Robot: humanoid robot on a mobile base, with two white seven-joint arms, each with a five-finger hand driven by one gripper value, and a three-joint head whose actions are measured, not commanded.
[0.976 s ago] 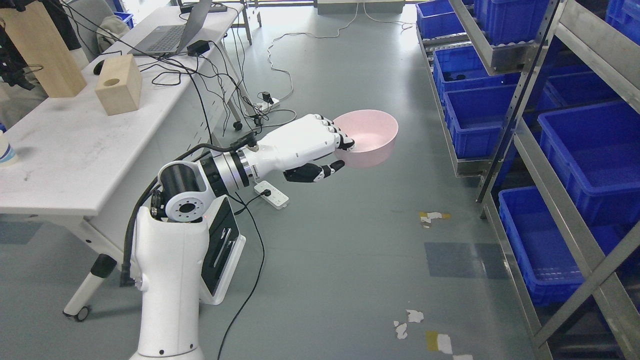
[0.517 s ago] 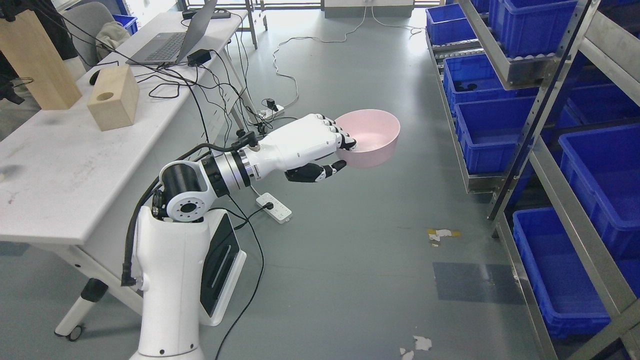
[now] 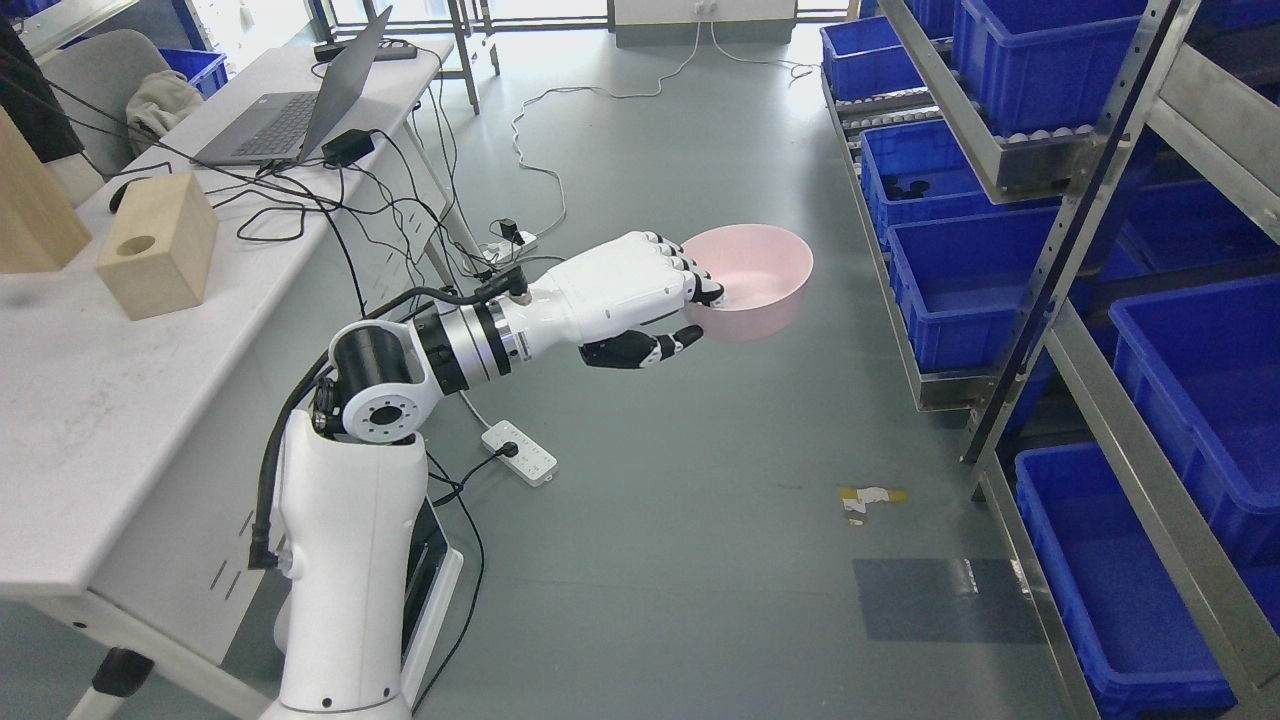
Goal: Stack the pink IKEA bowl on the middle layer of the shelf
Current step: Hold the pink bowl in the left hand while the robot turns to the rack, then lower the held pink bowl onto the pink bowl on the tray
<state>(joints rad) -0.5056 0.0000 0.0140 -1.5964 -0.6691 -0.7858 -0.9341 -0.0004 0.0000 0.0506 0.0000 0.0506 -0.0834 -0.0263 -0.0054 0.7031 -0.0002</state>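
A pink bowl (image 3: 762, 280) hangs in the air over the grey floor, held level by its near-left rim. My left hand (image 3: 690, 310) is shut on that rim, with white fingers (image 3: 690, 270) hooked over the edge into the bowl and the dark thumb (image 3: 645, 350) under its wall. The arm reaches out from the lower left toward the metal shelf rack (image 3: 1060, 230) on the right. The bowl is well short of the rack, to its left. No right arm shows.
Blue bins (image 3: 945, 270) fill the rack's layers at right. A white table (image 3: 120, 360) on the left carries a wooden block (image 3: 157, 245), a laptop (image 3: 285, 115) and cables. A power strip (image 3: 518, 453) and cords lie on the floor below the arm.
The whole picture has shifted, so the camera has moved: the table sits nearer and lower, the rack's place has changed. The hand still holds the bowl the same way.
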